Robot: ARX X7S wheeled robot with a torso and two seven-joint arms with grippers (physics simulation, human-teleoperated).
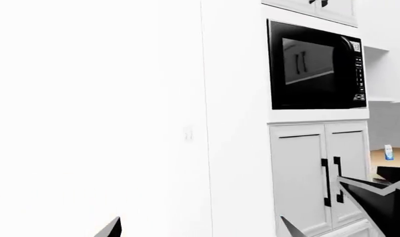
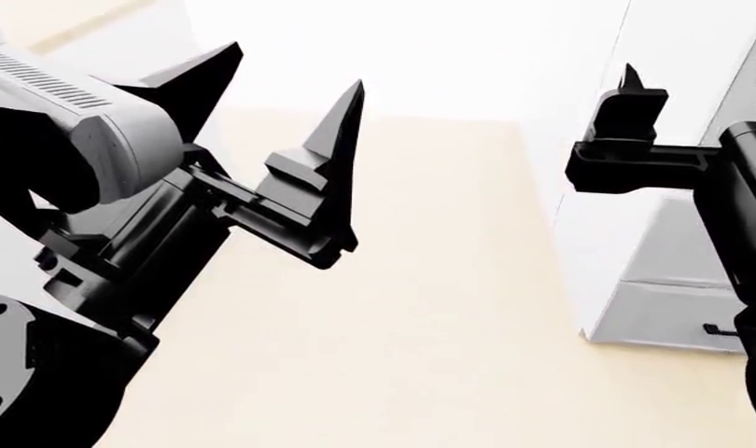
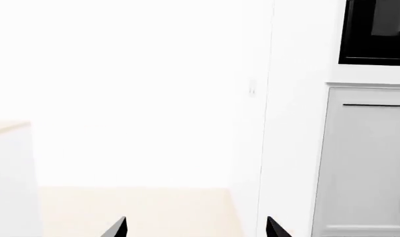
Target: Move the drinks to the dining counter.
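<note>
While both arms hang in open air, the left gripper point(image 2: 285, 149) has its jaws spread wide with nothing between them; in the head view its two pointed black fingers point(image 2: 334, 140) stand well apart over a pale beige floor point(image 2: 403, 327). In the left wrist view the same fingertips show only as dark points at the frame edge, likewise parted.

Right gripper point(image 3: 196, 228): jaws spread, empty. The right wrist view shows only two black fingertips point(image 3: 117, 227), set well apart, with floor and white wall point(image 3: 134, 89) beyond. In the head view only one of its fingers is visible, at the right side, against a tall white cabinet point(image 2: 652, 280).

Surroundings, left wrist view: a tall white cabinet column carries a built-in black microwave point(image 1: 315, 66). Below it are two light-grey doors point(image 1: 322, 173) with black vertical handles point(image 1: 330, 177). The right wrist view catches the lower corner of the microwave and one door panel.

Task object: one small white-and-blue carton point(image 1: 388, 152) stands upright, far off, on a light-wood desk point(image 1: 381, 163) beyond the cabinet, seen only in the left wrist view. It is too small to read. It is well apart from both grippers. The other two drinks cannot be located in any view.
</note>
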